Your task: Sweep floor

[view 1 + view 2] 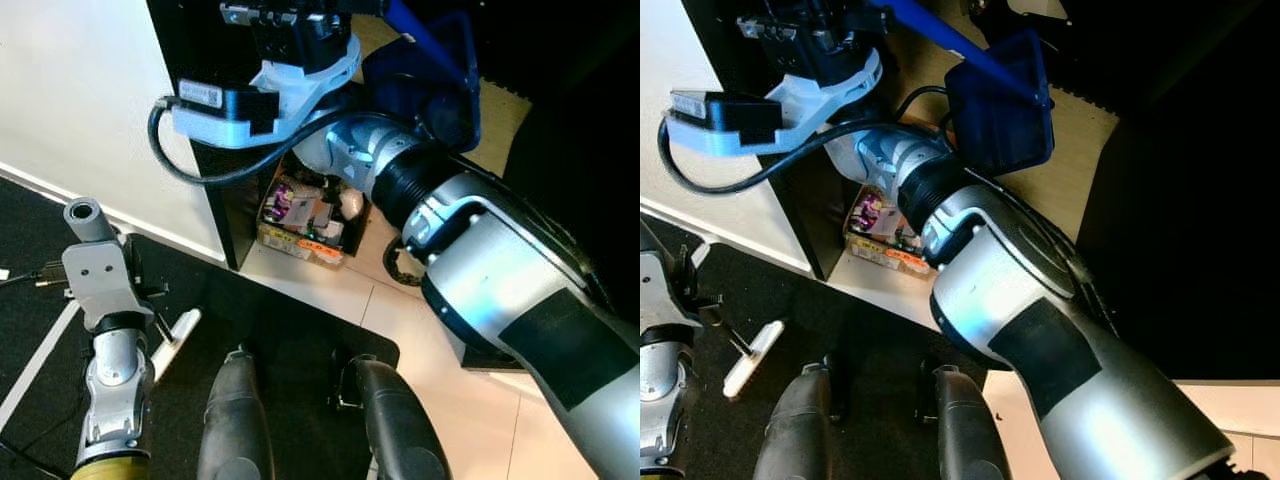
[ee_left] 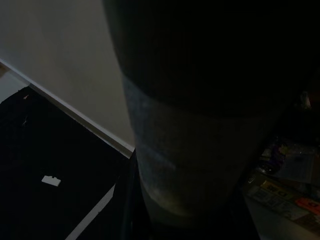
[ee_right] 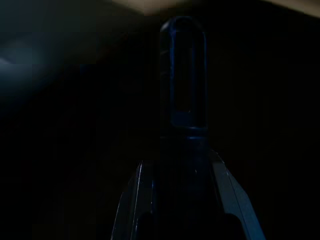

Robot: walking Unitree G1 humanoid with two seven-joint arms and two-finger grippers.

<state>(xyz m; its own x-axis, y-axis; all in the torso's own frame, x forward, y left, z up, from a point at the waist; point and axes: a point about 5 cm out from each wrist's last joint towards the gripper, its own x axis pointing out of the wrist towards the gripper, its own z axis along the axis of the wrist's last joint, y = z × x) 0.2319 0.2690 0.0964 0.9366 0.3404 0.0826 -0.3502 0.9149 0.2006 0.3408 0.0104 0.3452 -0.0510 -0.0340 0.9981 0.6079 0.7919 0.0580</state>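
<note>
My right gripper [image 1: 290, 25] is raised at the top of the head views and is shut on the long blue handle [image 1: 940, 32] of a dark blue dustpan [image 1: 1000, 100]. The pan hangs tilted just right of the gripper, above the light floor. In the right wrist view the handle's slotted end [image 3: 182, 90] sticks out between my two fingers [image 3: 137, 200]. My left arm [image 1: 110, 340] hangs idle at the lower left over the black mat.
A black cabinet [image 1: 215, 180] stands against the white wall [image 1: 70, 90], with a box of small packets [image 1: 300, 215] on the tiles at its foot. My two legs [image 1: 235, 420] stand on a black mat [image 1: 290, 330] with white tape lines. A dark area lies to the right.
</note>
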